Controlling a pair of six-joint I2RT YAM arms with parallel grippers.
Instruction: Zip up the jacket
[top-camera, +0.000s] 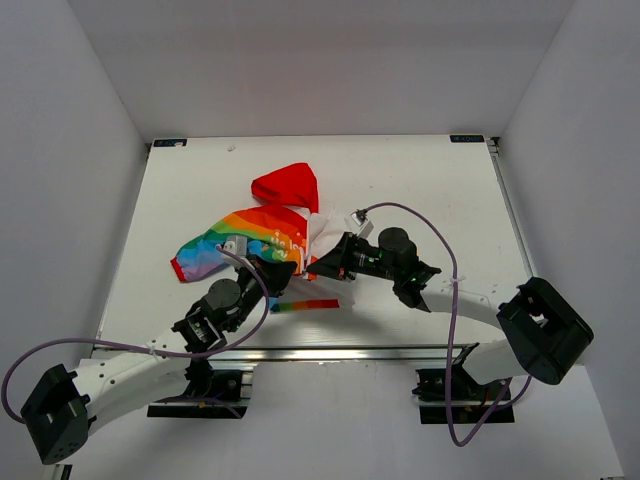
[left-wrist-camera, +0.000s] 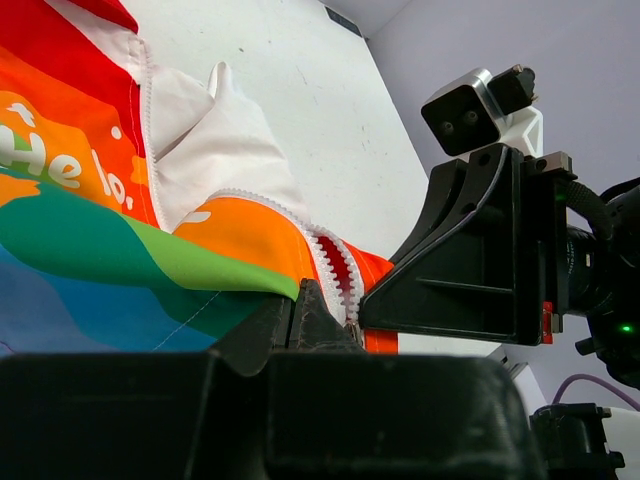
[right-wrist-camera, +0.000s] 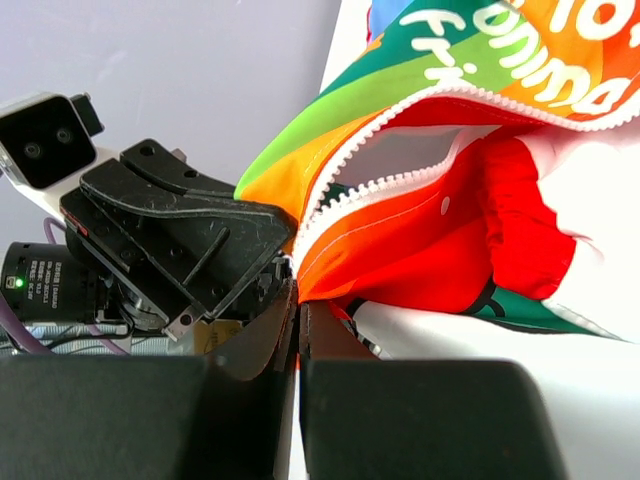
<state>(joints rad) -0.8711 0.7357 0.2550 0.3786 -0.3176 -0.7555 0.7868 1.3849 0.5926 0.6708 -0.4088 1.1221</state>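
One jacket (top-camera: 265, 235), crumpled on the white bench (top-camera: 420, 180), caught between two sets of jaws. On its bottom hem, the left jaws, shut tight right at the lower end of the zipper (left-wrist-camera: 333, 268), white teeth just beside the tips on their right. On the same hem, the right jaws, likewise pinched shut, gripping the orange-red edge of the other front panel. Both sets tip to tip, facing each other, nearly touching. Zipper undone: two rows of teeth parting away from the jaws, white lining and red fabric showing in the gap. Rainbow panel with white lettering to the left of the jaws, striped sleeve (top-camera: 200, 258) farther out that way. Red hood (top-camera: 288, 187) beyond the jaws, toward the far side of the bench. Short rainbow-striped strip (top-camera: 305, 305) flat on the bench just on the near side of the jaws; unclear whether part of the jacket.
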